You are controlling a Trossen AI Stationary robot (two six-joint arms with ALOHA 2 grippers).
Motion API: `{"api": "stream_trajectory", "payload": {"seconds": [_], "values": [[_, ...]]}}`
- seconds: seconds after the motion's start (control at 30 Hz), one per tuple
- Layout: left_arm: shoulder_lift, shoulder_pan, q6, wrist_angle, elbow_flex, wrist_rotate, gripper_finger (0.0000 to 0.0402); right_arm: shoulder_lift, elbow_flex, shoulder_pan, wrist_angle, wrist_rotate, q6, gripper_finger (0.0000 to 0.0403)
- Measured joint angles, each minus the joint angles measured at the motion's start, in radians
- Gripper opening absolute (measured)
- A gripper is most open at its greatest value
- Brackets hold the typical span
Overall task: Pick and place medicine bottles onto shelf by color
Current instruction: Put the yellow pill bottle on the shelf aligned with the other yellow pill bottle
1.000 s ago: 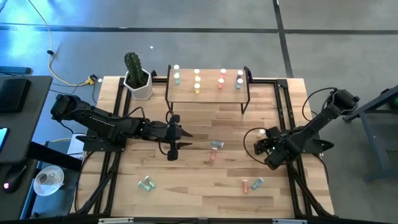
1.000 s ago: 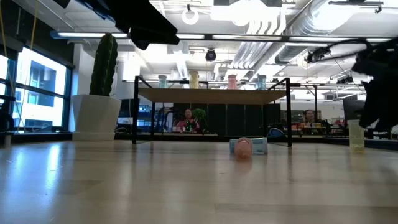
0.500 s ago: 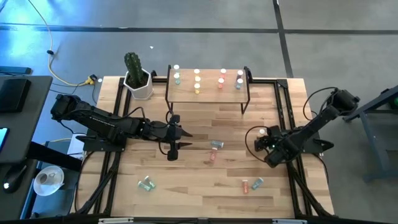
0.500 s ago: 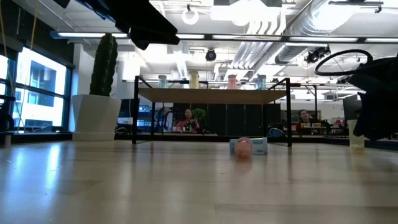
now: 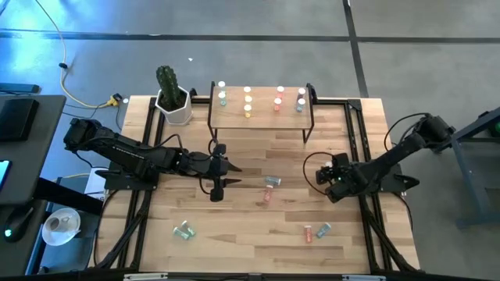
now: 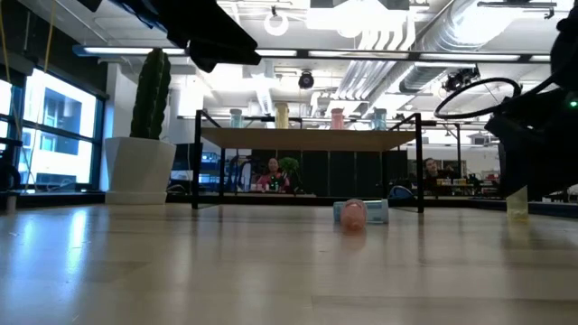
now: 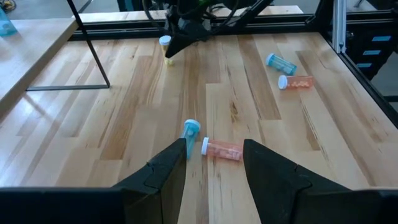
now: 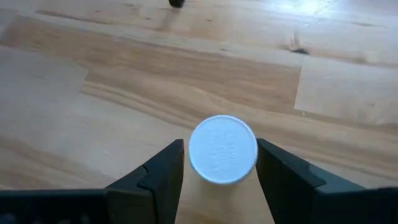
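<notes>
High view, from left to right: my left gripper (image 5: 218, 184) waits over the middle of the table (image 5: 250, 242), its fingers partly apart with nothing between them. A teal bottle (image 5: 272, 181) and a pink bottle (image 5: 267, 197) lie just beyond it. The shelf (image 5: 261, 115) at the far edge carries bottles. My right gripper (image 8: 219, 163) stands around an upright white-capped bottle (image 8: 222, 149); I cannot tell if it touches.
</notes>
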Motion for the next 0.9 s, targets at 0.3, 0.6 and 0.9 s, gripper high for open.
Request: {"api": "stream_trajectory", "payload": {"seconds": [0.3,0.6,0.9], "values": [[0.000,0.000,0.000,-0.007,0.000,0.000,0.0149,0.122,0.000,-0.019,0.067,-0.037,-0.007,0.0185],[0.000,0.000,0.025,-0.006,0.000,0.000,0.0149,0.181,0.000,-0.019,0.099,-0.037,0.004,0.0140],[0.000,0.000,0.025,-0.006,0.000,0.000,0.0149,0.181,0.001,-0.018,0.105,-0.033,0.003,0.0095]]}}
